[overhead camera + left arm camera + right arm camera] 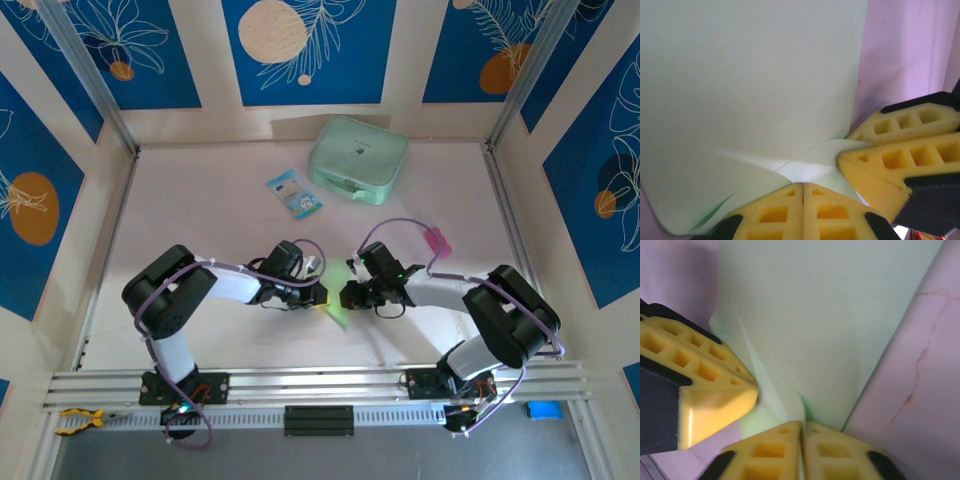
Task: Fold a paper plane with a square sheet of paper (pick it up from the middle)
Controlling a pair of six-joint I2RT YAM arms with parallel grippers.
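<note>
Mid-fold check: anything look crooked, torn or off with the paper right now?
No tear visible. The square sheet of paper, pinched by the left hand and right hand, shows stray diagonal wrinkles fanning from the pinch, and one free corner curls; not a clean fold.

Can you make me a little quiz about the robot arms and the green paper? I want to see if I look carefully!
1. True or false: the left gripper is pinching the green paper.
2. Pick one: what lies on the table right beside the mint case?
A. a small blue-and-white packet
B. a spoon
C. a ball
3. Count: how many grippers are holding the paper?

Key
1. True: its yellow fingers are shut with the paper between them.
2. A
3. Two: the right gripper pinches it too, and the two meet in the middle of the table.
</note>
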